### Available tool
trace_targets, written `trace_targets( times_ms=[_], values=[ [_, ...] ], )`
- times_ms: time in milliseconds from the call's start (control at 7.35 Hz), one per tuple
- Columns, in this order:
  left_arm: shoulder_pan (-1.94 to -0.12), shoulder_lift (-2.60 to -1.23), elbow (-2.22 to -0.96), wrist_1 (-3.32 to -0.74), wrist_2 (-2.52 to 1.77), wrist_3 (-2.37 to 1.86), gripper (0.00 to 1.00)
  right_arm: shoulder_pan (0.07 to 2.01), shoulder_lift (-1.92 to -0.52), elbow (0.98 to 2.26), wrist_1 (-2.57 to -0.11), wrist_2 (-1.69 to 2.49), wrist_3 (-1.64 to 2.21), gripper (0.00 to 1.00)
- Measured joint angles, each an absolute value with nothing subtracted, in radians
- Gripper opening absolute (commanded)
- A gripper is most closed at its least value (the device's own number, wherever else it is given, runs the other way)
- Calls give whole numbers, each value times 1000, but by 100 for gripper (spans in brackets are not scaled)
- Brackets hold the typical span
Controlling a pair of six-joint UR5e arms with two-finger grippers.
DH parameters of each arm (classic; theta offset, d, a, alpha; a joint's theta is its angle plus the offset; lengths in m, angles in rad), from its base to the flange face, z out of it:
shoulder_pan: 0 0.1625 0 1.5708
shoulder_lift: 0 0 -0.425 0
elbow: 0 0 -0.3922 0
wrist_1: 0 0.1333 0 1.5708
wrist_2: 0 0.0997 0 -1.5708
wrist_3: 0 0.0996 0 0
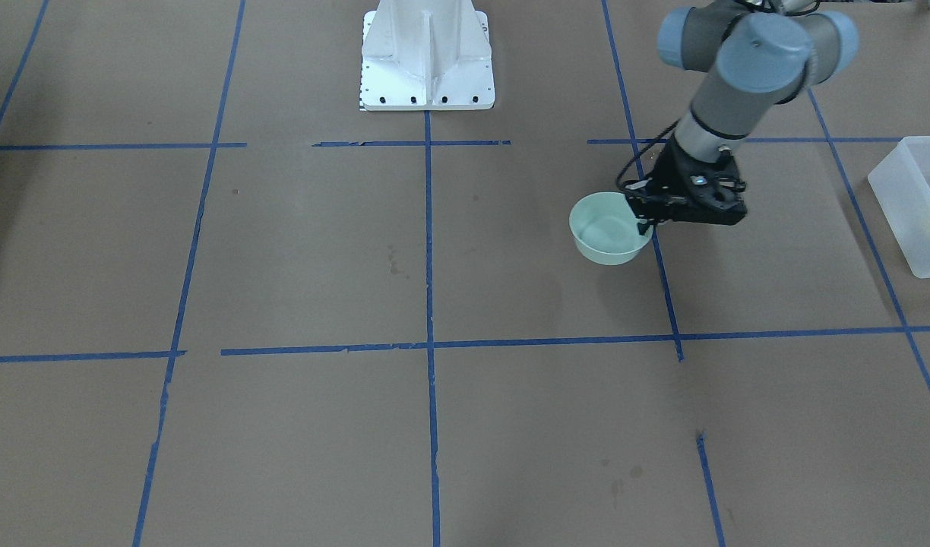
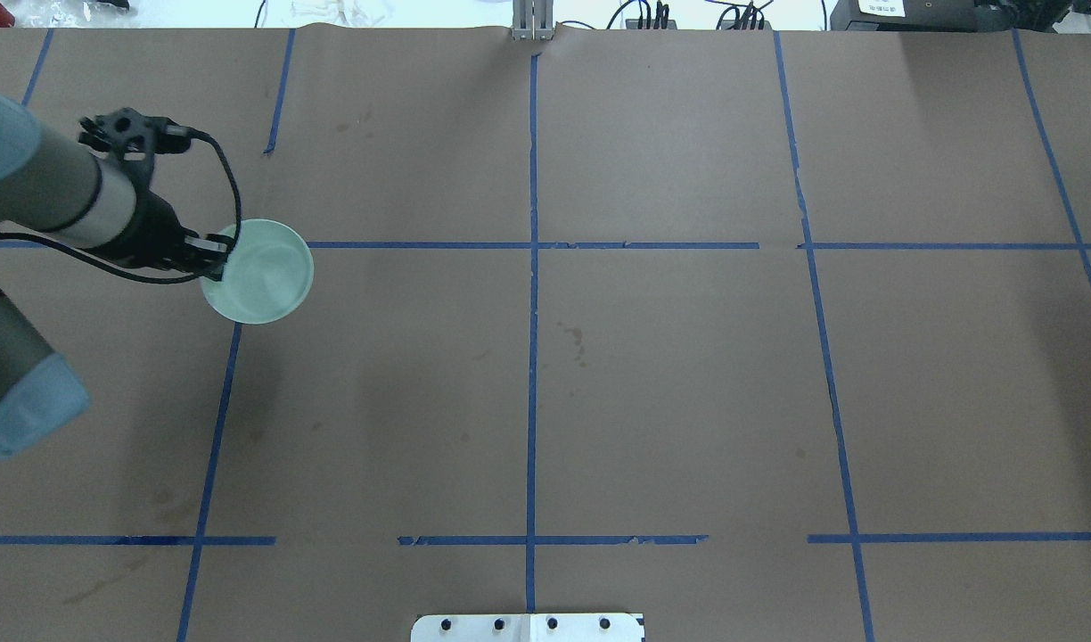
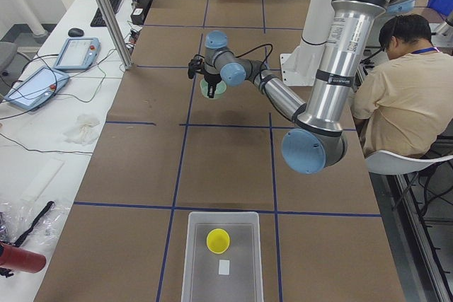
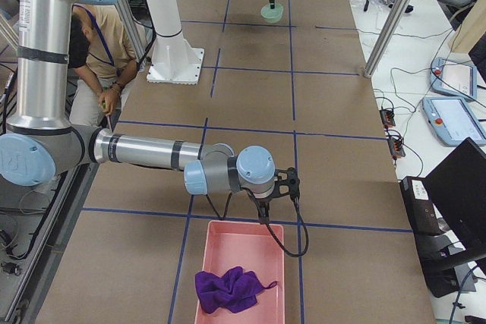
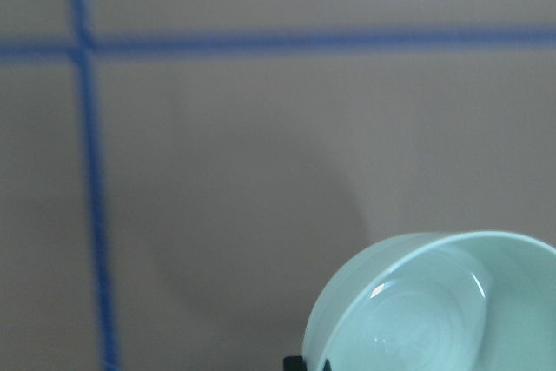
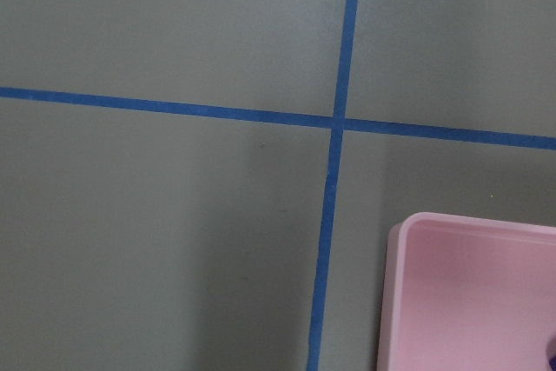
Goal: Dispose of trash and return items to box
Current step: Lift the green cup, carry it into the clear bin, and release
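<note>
The mint-green bowl point(image 1: 605, 237) is upright, forward of the white robot base point(image 1: 427, 57) and off to the robot's left of it. The part of its rim nearest the arm is pinched by the left end effector point(image 1: 644, 218), one finger inside the wall and one outside. Its shadow falls apart from it on the brown bench point(image 2: 688, 357), so it hangs slightly raised. Farther to the base's left, the frosted box point(image 3: 241, 284) holds the yellow cup point(image 3: 218, 240), upright, and a small white slip point(image 3: 224, 267). Far to the base's right, the right end effector point(image 4: 266, 214) hangs just beside a pink tray point(image 4: 235, 252) containing a purple cloth point(image 4: 228, 290). Whether its fingers are apart or together cannot be told.
</note>
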State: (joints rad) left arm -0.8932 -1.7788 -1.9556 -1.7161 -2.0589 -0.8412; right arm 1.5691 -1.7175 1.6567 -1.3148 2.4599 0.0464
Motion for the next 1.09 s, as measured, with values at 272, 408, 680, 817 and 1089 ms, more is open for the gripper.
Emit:
trace_targets(
  times_ms=[272, 408, 680, 817, 1089],
  values=[
    [-1079, -1644, -1964, -1700, -2121, -497, 0, 1535, -1718, 1687, -1314, 2462, 99, 100],
    [-1210, -1595, -1904, -1702, -2162, -271, 0, 1521, -1719, 1711, -1314, 2463, 137, 100],
    [-1495, -1573, -1676, -1713, -2196, 186, 0, 1504, -1719, 1744, -1314, 2463, 185, 100],
    [-1605, -1574, -1558, -1738, -2199, 339, 0, 1499, -1718, 1748, -1315, 2463, 191, 100],
    [-1743, -1573, -1341, -1826, -2198, 541, 0, 1494, -1715, 1750, -1315, 2460, 194, 100]
  ],
)
